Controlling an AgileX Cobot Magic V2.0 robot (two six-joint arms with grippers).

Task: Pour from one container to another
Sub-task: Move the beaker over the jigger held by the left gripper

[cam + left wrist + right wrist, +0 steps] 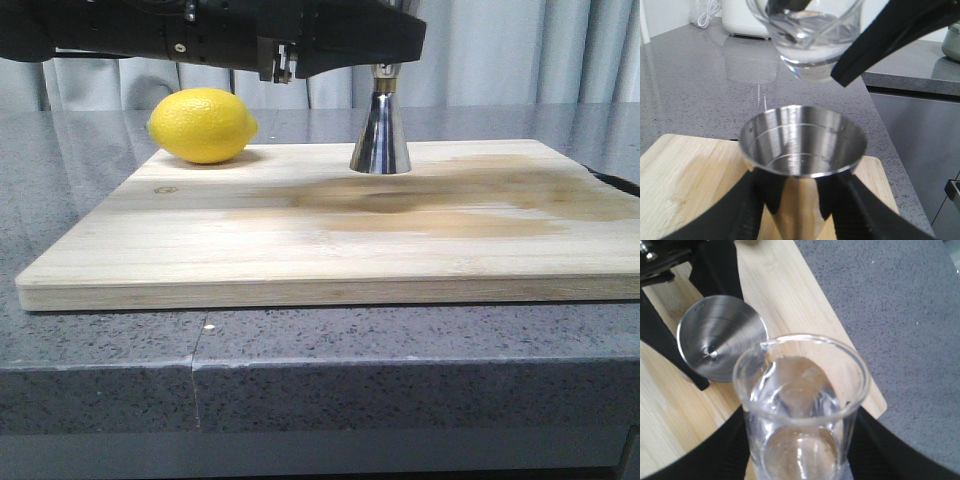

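Note:
The steel jigger (380,140) stands on the wooden board (300,240), with only its lower cone showing in the front view. My left gripper (802,200) is shut on the jigger (802,140), one black finger on each side below its open cup. The clear glass beaker (800,405) holds some clear liquid, and my right gripper (800,445) is shut on it. The beaker (810,45) hangs above the jigger's rim, not touching it. From the right wrist, the jigger (722,342) lies below the beaker's spout. In the front view the beaker is hidden above the frame.
A yellow lemon (202,125) rests at the board's back left corner. A darker stain (420,205) spreads across the board in front of the jigger. Black arm parts (200,35) span the top. Grey stone counter (100,370) surrounds the board; a white appliance (742,20) stands far back.

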